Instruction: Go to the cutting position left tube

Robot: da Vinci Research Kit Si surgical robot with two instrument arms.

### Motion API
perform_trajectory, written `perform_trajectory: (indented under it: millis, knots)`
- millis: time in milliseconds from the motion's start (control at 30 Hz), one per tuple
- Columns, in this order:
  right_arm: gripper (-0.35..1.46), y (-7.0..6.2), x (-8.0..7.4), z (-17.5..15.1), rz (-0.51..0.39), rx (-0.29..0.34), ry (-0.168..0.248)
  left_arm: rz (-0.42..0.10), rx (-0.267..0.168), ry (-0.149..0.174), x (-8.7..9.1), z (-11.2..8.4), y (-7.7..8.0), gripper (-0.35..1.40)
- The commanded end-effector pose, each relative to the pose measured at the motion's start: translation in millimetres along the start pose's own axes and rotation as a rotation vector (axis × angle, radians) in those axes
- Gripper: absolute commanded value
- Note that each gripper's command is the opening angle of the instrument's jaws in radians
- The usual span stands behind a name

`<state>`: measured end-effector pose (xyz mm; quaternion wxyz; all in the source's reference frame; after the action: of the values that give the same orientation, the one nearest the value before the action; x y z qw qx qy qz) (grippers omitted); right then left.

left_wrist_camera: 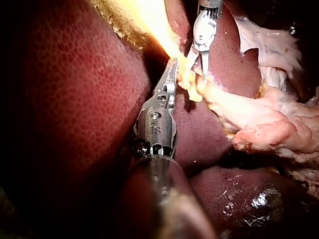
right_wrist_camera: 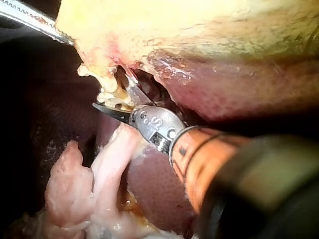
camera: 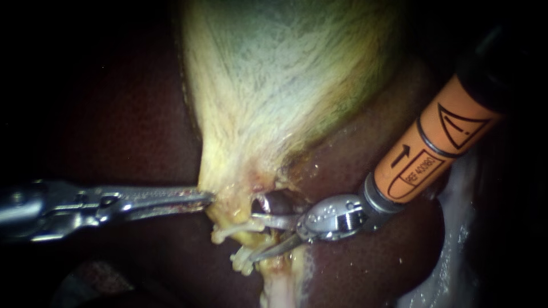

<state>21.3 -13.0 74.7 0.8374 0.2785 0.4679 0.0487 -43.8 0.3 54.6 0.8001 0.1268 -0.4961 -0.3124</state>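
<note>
my left instrument point(camera: 204, 197) lies flat across the dark liver point(camera: 114, 114). its claw is clenched on the lower edge of the gallbladder point(camera: 285, 85), where the pale sac narrows to a neck. i judge the hold is there to draw that neck sideways and taut, so the strands beneath it stand clear of the liver and of each other.

my right instrument point(camera: 252, 237) ends in two thin blades. this claw is released: the blades stand spread with a plain gap and grasp nothing. they point at two pale clips below the neck. the upper clip point(camera: 237, 228) lies in the gap, just under the upper blade. the lower clip point(camera: 244, 261) lies at the tip of the lower blade. the blades are spread so a tube can pass between them. by my reckoning they are close to the cutting place but not yet squarely astride one tube.

the upper clip reaches further to the endoscope view's left, but the tangle is too small to be sure which is the left tube. how much tissue the left claw holds is hidden, because its tip is buried under the gallbladder's edge in the right wrist view. in the left wrist view only one blade of the right instrument point(left_wrist_camera: 203, 69) shows clearly, and the tubes merge into one yellow clump.
</note>
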Motion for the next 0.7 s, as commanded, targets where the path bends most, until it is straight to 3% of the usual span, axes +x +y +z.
perform_trajectory:
  millis: [33,333,700]
  knots:
    - [1.30,-0.1,0.0,0.1,0.006,0.014,0.001,-0.002,0.000,0.001,0.2,0.1,0.3,-0.21]
    - [1.26,0.2,0.5,2.4,-0.017,0.088,-0.002,-0.002,0.007,0.001,0.3,0.7,1.2,-0.21]
    - [1.23,1.2,0.6,5.7,-0.026,0.093,0.004,-0.001,0.002,0.000,0.4,1.1,0.7,-0.21]
